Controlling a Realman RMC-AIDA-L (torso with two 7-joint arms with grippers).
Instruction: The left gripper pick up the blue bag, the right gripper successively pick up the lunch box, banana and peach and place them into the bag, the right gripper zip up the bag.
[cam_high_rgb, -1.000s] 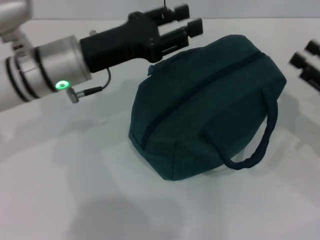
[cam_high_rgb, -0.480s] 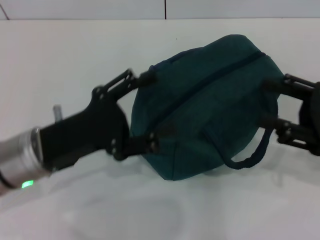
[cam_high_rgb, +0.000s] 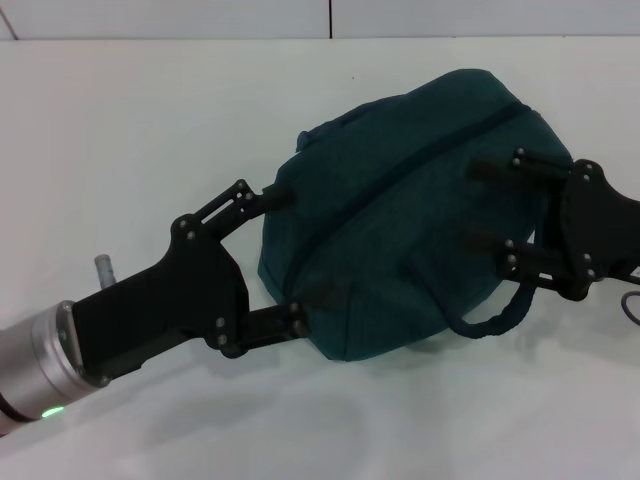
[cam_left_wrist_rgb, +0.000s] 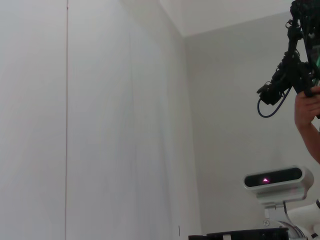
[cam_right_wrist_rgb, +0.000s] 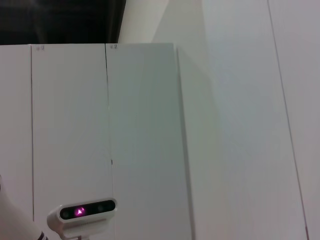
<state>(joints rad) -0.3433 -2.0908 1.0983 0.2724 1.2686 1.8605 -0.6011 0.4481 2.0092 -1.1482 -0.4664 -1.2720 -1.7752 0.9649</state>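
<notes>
White table (cam_high_rgb: 120, 150); blue bag (cam_high_rgb: 400, 210) zipped, both grippers' fingers spread over it.

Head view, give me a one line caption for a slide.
Open left gripper and open right gripper flank the zipped blue bag on the white table.

head view close above, looking down at table, both wrist views face white walls, each catching a camera

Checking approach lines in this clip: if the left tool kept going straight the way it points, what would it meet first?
Most likely the right gripper. The left tool is open and points level above the bag, both fingers over its near end; whether they already touch is unclear.
</notes>
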